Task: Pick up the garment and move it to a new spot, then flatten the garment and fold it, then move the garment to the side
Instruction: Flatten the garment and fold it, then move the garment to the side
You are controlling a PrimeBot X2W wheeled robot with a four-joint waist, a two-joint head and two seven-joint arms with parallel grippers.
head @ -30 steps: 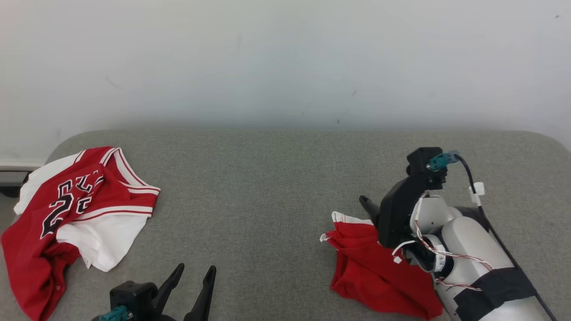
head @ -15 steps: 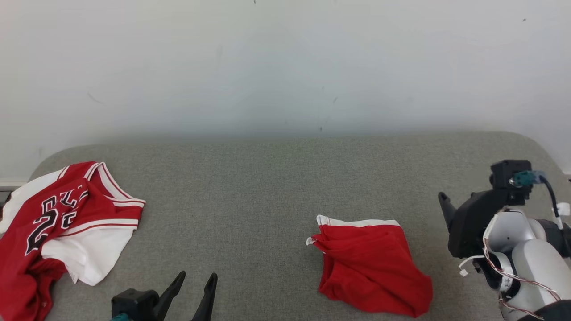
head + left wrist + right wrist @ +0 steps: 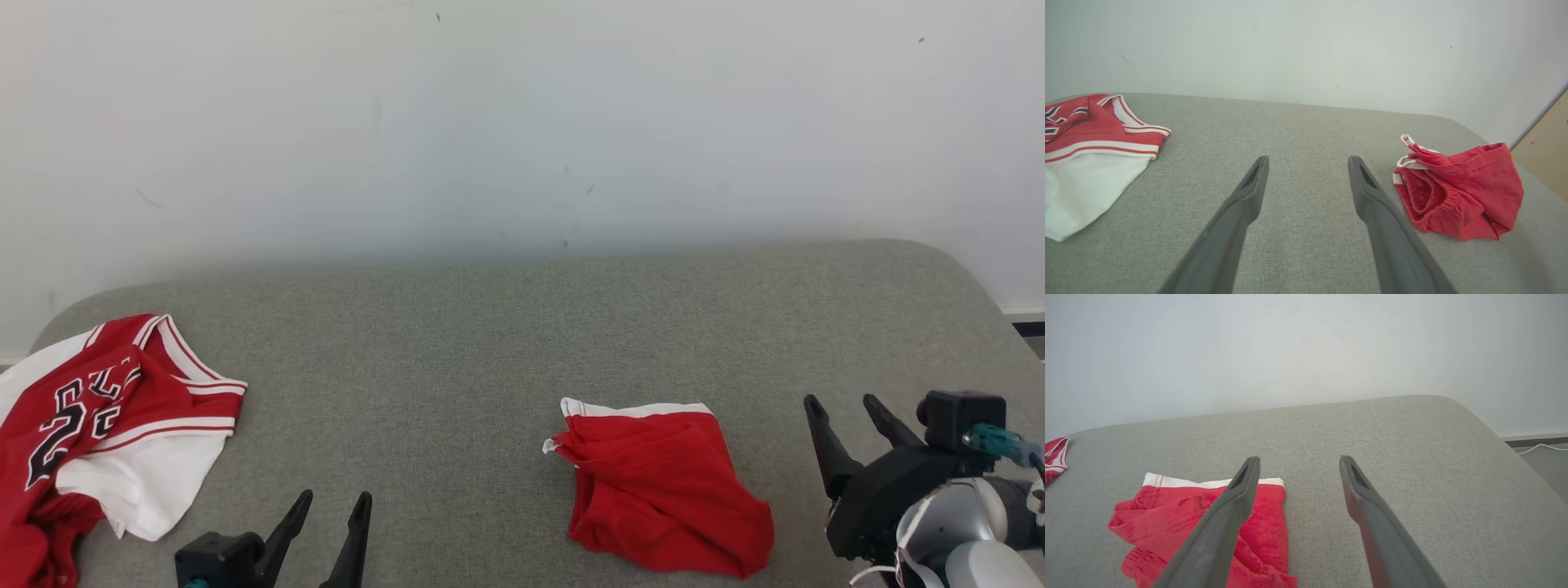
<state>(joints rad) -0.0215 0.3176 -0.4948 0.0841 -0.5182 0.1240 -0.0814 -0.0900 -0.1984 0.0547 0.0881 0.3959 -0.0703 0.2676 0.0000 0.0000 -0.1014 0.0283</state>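
Now the red fabric garment with a white hem band (image 3: 661, 490) lies in a loosely folded, rumpled heap on the grey woven padded surface (image 3: 490, 343), right of centre and towards the near edge in the head view. Its white-banded edge faces the plain white wall (image 3: 522, 122) and nothing is touching it.

The right gripper (image 3: 841, 404) hovers just to the right of the garment, clear of it, its two long dark fingers spread apart with nothing between them. In the right wrist view the left-hand finger overlaps the red cloth, but the head view shows bare grey surface between gripper and garment.

The left gripper (image 3: 335, 498) sits at the lower left, near the front edge, with its fingers likewise parted and empty. It is well apart from the garment.

A red and white basketball jersey with black numerals (image 3: 106, 425) lies crumpled at the far left end of the surface, partly over its rounded corner and well apart from both grippers. A thin white cable (image 3: 1535, 448) runs along the floor beyond the right end of the surface.
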